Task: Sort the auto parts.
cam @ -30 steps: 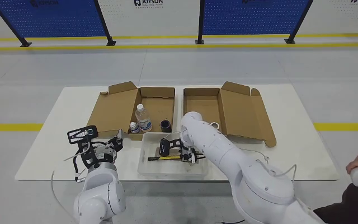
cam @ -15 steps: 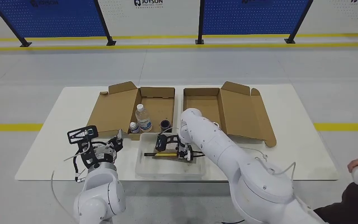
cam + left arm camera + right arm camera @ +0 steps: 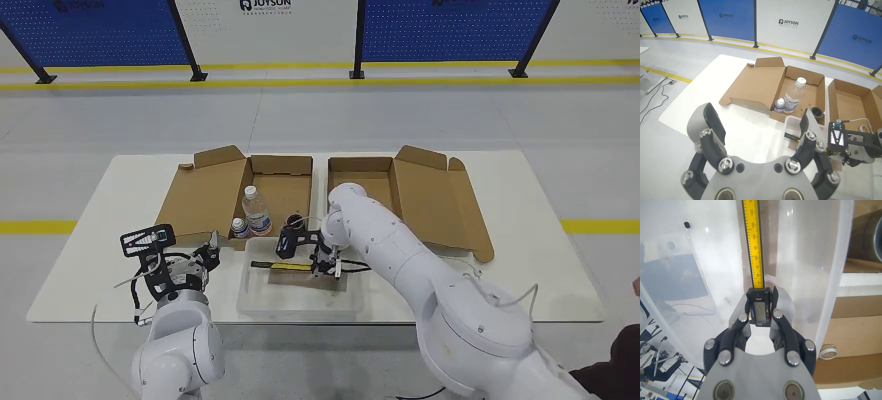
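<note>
Caliper point(image 3: 755, 247), clamped in the right gripper point(image 3: 761, 302), has moved across the clear bin point(image 3: 290, 303) toward the cardboard boxes point(image 3: 285, 190) (left gripper point(image 3: 757, 110) idles, spread wide), so placement likely comes next.

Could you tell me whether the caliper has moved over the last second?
Yes: the caliper, in the right claw, moved toward the bottle box.
</note>
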